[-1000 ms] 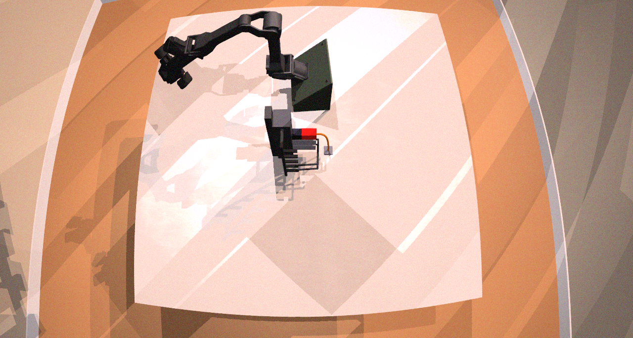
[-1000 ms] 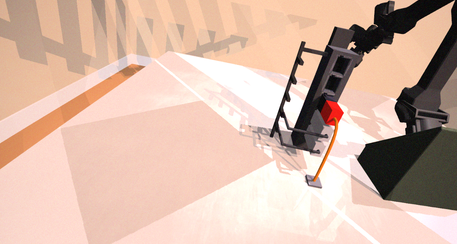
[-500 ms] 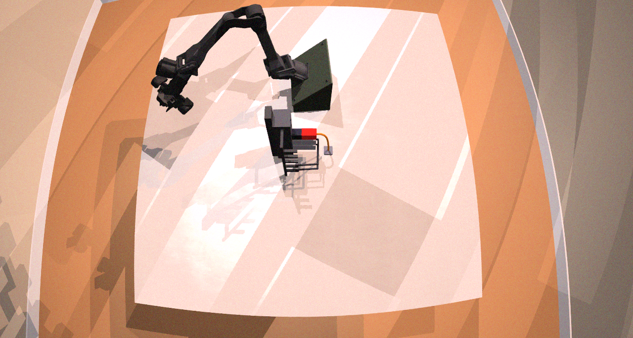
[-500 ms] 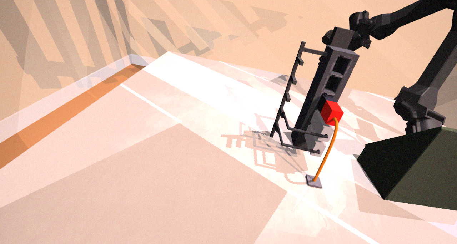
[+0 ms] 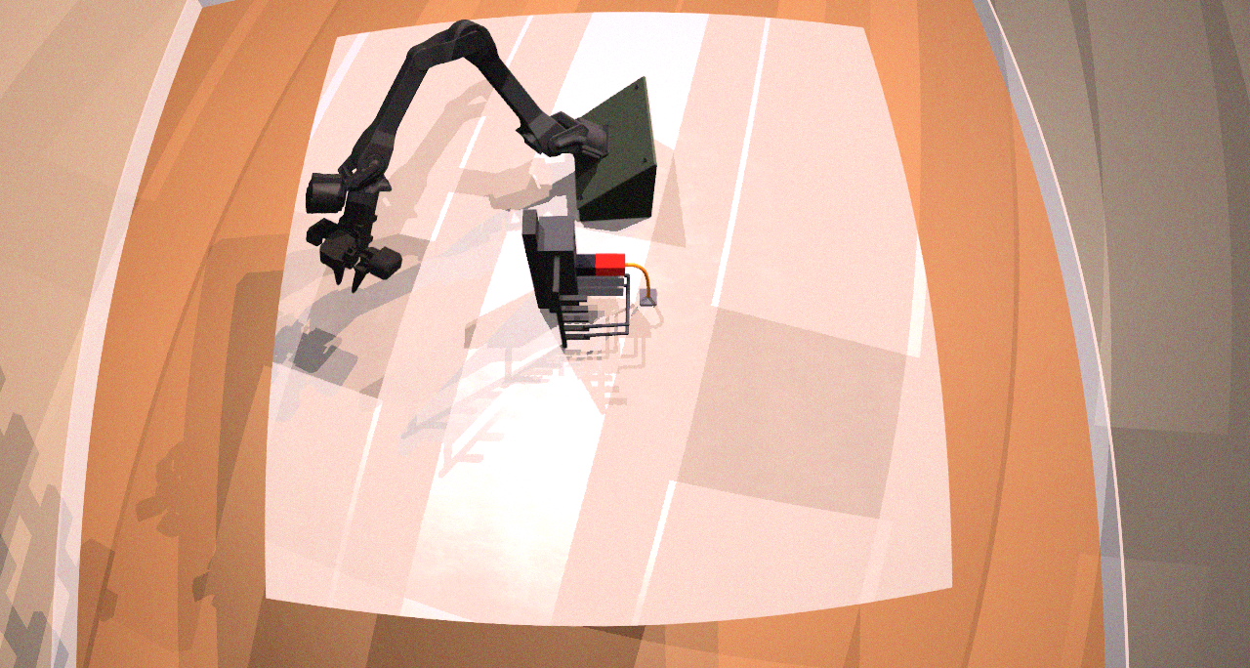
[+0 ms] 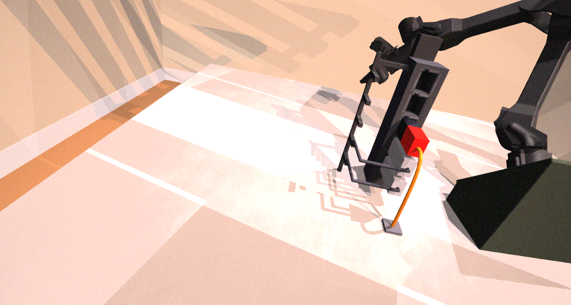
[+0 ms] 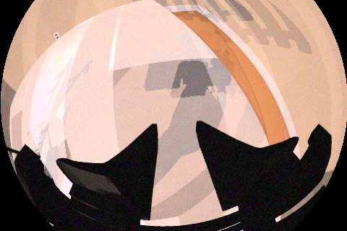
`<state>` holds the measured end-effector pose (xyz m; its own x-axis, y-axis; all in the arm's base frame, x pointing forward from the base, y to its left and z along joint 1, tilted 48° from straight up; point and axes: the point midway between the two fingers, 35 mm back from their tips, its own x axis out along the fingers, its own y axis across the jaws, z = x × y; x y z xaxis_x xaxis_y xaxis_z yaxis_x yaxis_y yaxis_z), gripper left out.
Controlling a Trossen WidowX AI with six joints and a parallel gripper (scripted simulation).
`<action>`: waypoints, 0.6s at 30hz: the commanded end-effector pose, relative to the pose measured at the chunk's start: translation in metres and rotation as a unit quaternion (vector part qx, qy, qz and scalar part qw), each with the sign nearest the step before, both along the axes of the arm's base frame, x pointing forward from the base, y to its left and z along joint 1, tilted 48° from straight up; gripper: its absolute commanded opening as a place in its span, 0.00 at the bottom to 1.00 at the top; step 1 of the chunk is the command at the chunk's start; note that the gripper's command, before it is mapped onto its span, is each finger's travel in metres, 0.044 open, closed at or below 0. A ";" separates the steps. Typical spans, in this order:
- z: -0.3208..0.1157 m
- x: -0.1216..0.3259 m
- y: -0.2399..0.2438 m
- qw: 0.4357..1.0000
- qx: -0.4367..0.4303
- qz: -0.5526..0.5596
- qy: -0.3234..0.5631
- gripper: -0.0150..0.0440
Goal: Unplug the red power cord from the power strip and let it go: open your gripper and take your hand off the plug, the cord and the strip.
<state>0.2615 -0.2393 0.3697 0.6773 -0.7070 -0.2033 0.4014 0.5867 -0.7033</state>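
The end effector [image 5: 356,272], partly open and holding nothing, hangs well apart from the power strip [image 5: 549,262].

Arm [image 6: 539,72] cut off at right edge

The top view looks straight down from high above, taking in the whole pale worktop [image 5: 786,489]. The exterior view sits low and near, facing the power strip [image 6: 403,119] obliquely from its socket side; both share strip and arm. The wrist view peers past the pincer [image 7: 176,132] toward the worktop
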 end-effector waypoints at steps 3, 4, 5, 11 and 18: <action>-0.019 0.045 0.031 0.997 0.036 0.057 0.021 0.53; -0.023 0.053 0.037 0.996 0.043 0.068 0.026 0.53; -0.026 0.061 0.044 0.995 0.048 0.078 0.031 0.53; -0.050 0.105 0.099 0.983 0.079 0.153 0.061 0.53; -0.079 0.142 0.177 0.960 0.106 0.239 0.103 0.53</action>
